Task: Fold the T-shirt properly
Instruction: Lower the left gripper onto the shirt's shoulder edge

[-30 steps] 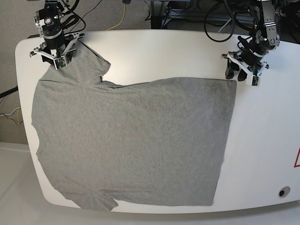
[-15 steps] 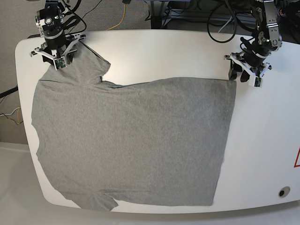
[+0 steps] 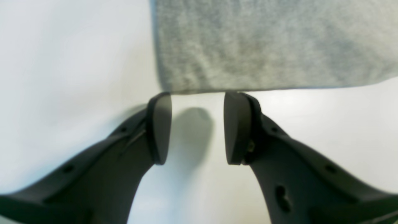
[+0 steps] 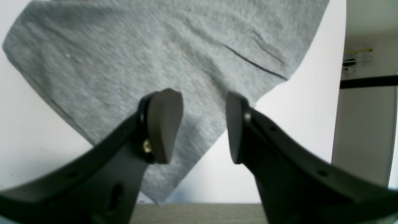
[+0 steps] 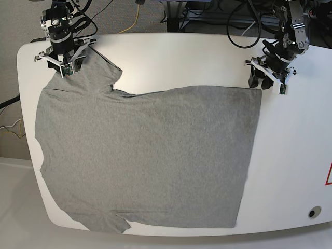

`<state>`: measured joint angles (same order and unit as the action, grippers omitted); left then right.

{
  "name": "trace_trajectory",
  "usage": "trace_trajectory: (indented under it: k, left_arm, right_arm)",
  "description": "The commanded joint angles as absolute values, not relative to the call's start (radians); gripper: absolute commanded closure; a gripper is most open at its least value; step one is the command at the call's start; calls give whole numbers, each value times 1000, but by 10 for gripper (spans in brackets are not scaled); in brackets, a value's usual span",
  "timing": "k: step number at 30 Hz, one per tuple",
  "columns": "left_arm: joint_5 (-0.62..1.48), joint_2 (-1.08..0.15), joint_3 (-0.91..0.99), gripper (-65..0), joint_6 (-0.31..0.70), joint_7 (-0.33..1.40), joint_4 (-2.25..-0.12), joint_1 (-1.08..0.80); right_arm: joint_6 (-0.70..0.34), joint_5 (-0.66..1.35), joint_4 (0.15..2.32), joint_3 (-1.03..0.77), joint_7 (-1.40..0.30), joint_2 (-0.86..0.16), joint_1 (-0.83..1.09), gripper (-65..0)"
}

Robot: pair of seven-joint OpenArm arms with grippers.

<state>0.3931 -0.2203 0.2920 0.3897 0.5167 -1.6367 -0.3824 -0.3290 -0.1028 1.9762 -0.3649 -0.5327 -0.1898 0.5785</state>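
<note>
The heather-grey T-shirt lies spread flat on the white table, with one sleeve at the far left corner and another at the near left. My left gripper stands open at the shirt's far right corner. In the left wrist view the left gripper has bare table between its fingers, and the T-shirt edge lies just beyond the fingertips. My right gripper hovers open over the far left sleeve. In the right wrist view the right gripper has the T-shirt sleeve lying under its jaws, not pinched.
Cables and arm bases crowd the table's far edge. A round dark hole sits at the near right corner, and a red mark at the right edge. The table edge and floor lie just behind the right gripper.
The left gripper shifted a little right, then back left, beside the shirt's far right corner. The right gripper and the shirt have barely moved.
</note>
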Motion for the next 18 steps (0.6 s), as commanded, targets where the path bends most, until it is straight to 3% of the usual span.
trace_trajectory:
  k: [1,18]
  left_arm:
    - [396,-233,297,-256,383,504,-1652,-380]
    - [443,-232,351,-258,387,529,-1651,-387]
  right_arm:
    - [-324,-99,2003,-367,-521,-193,579,-269]
    - [-332,-92,1969,-376,-533,-193,558,-270]
